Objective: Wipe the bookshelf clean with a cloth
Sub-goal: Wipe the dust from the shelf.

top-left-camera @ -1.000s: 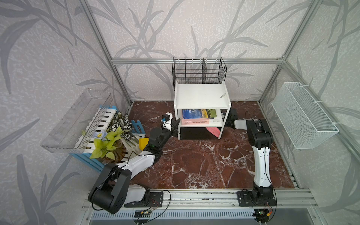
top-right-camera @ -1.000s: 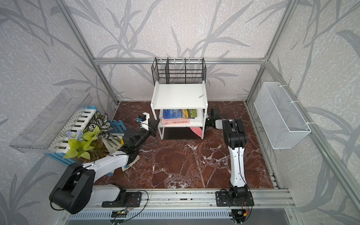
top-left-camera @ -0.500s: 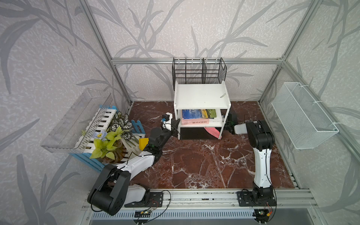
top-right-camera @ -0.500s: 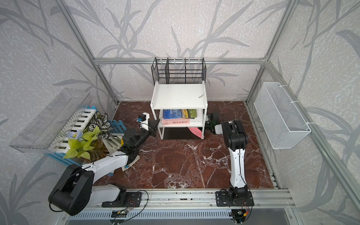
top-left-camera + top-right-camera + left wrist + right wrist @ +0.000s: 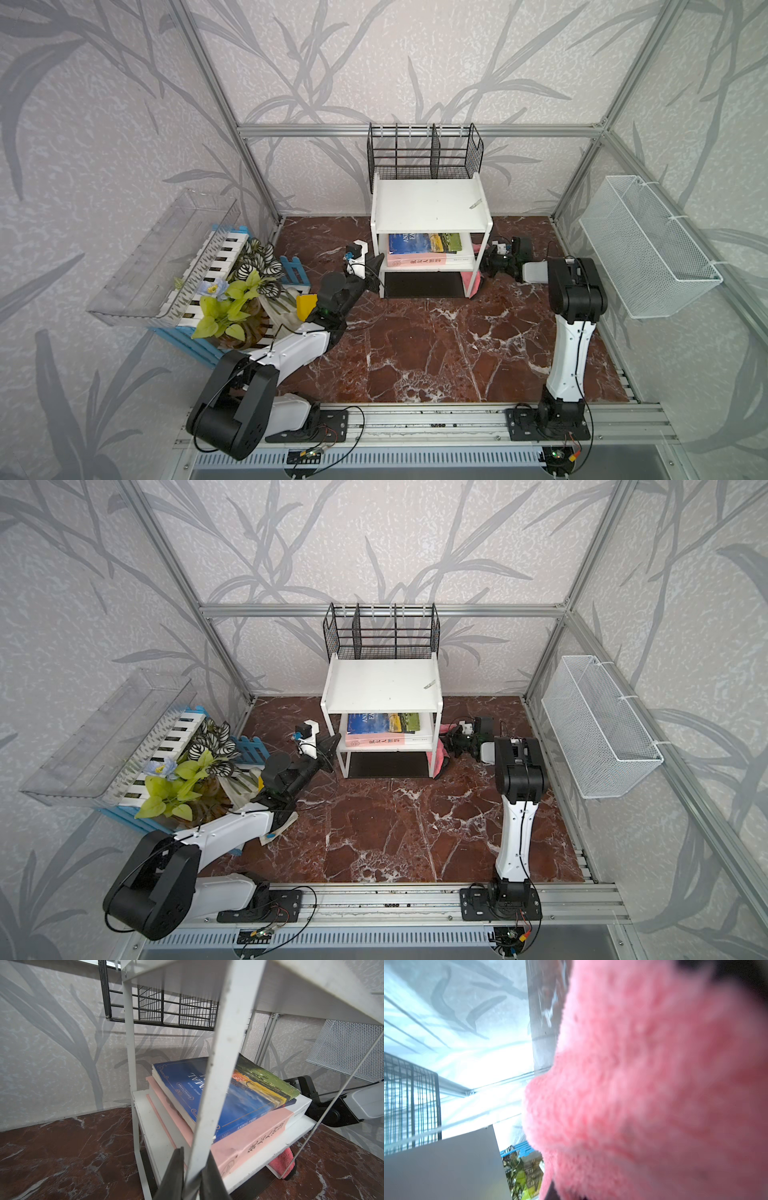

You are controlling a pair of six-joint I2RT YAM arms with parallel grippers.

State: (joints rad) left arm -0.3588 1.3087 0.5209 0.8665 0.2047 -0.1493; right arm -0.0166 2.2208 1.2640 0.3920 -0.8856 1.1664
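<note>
**Item inspected:** the small white two-tier bookshelf with thin square legs. It stands on the red-brown marbled floor at the back wall, with a black wire-mesh divider rack directly behind it.

**Left gripper:** its dark jaws are clamped about midway up the shelf's front leg on the left arm's side. This hold is judged to be a brace, so that the light frame is not shoved or tipped by wiping pressure from the opposite side.

**Right gripper:** it is closed on the soft pink fuzzy cloth, which fills most of the right wrist view.
- In both top views the cloth is found at the front leg on the right arm's side. It touches the leg and hangs from about lower-board height to near the floor (bunched, so that a thick pad is presented).
- The step in hand is judged to be wiping of that leg and side.

**Lower board:** a blue paperback is stacked on a thick pink-and-white book, so little bare board is left for wiping.

**Top board:** a small grey scrap is noted near its right edge. That surface is judged not yet cleaned.
</note>
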